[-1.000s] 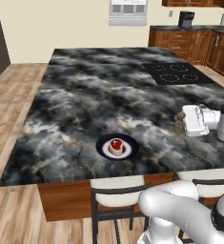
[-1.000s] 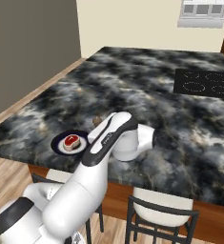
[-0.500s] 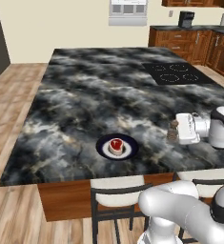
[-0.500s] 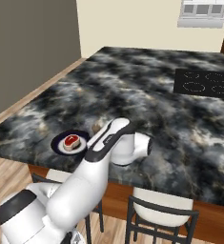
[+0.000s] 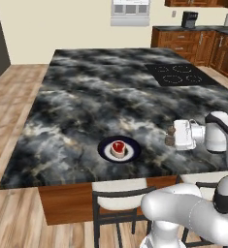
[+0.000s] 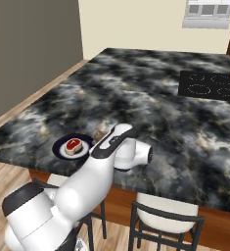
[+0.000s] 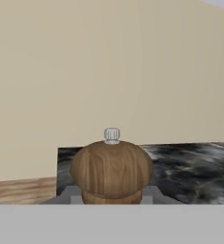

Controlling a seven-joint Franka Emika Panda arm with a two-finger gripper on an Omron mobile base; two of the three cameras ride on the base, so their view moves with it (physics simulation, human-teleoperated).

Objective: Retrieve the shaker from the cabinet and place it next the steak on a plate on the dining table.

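My gripper (image 5: 172, 138) is shut on the small brown wooden shaker (image 5: 170, 137), holding it upright from the right side, low over the dining table (image 5: 86, 97). The shaker is a short way right of the navy-rimmed plate (image 5: 105, 151) that carries the red steak (image 5: 118, 147). In the right base view the shaker (image 6: 100, 134) peeks out behind my forearm, just right of the plate (image 6: 59, 145) and steak (image 6: 73, 145). The hand view has the shaker's rounded top (image 7: 111, 167) between the fingertips (image 7: 71, 196). A strip of the cabinet (image 5: 198, 2) runs along the top right.
A black cooktop (image 5: 178, 75) is set into the table's far right. Cushioned stools (image 5: 118, 203) stand at the near edge below the plate. Low drawer units (image 5: 183, 41) with a black coffee machine (image 5: 189, 19) line the back wall.
My gripper has carried the shaker left and nearer across the table, closing on the plate. Plate and steak have not moved.
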